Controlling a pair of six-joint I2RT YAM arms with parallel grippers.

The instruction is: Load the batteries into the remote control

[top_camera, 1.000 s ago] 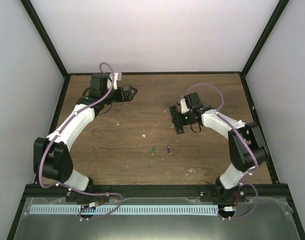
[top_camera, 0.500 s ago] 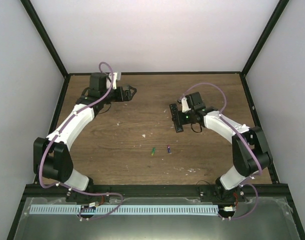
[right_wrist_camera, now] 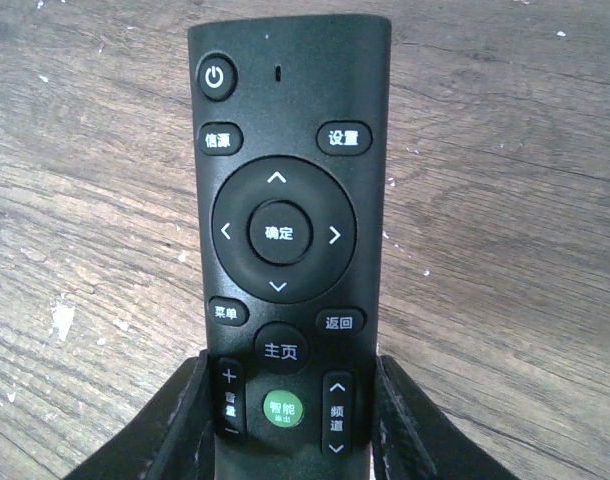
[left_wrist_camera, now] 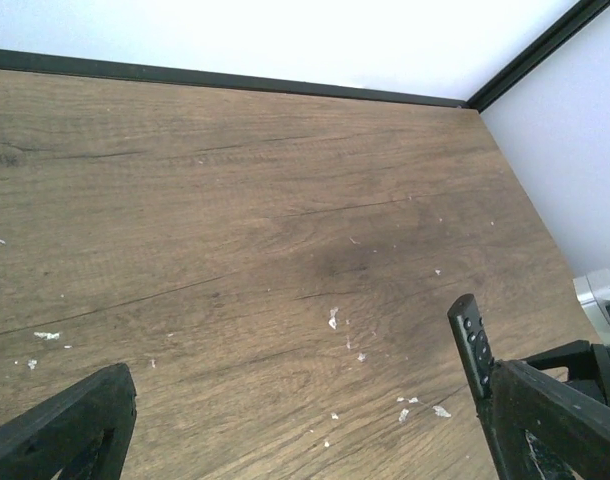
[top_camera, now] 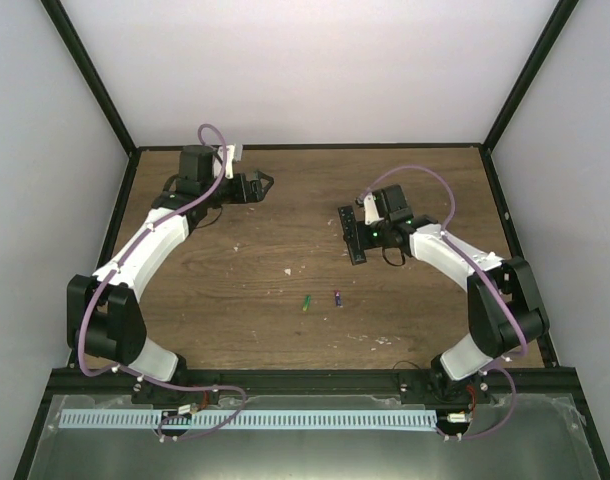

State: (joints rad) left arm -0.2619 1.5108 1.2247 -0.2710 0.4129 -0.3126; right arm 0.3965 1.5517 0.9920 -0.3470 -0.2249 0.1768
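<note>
Hold confirmed: right tool (right_wrist_camera: 290, 410) clamps the long edges of the slim black plastic remote control (right_wrist_camera: 285, 230), centre frame, judged rigid, light, slippery; left tool (left_wrist_camera: 315, 440) wide open, empty; green cylindrical battery (top_camera: 306, 303) and purple cylindrical battery (top_camera: 337, 297) lie on brown wooden table (top_camera: 245, 290), lower centre.

A: We log the table (left_wrist_camera: 235, 200) as wood-grain, matt, slightly rough, with pale flecks on the surface.
B: Agreed. We put down the remote control (right_wrist_camera: 285, 120) as black plastic, smooth satin; its buttons look rubbery with a slight sheen.
A: We note the right gripper (right_wrist_camera: 291, 390) fingers (right_wrist_camera: 175, 425): black plastic, matt, faintly grainy.
B: Along the bottom of the top view, the sheet (top_camera: 305, 455) looks like dull brushed metal.
</note>
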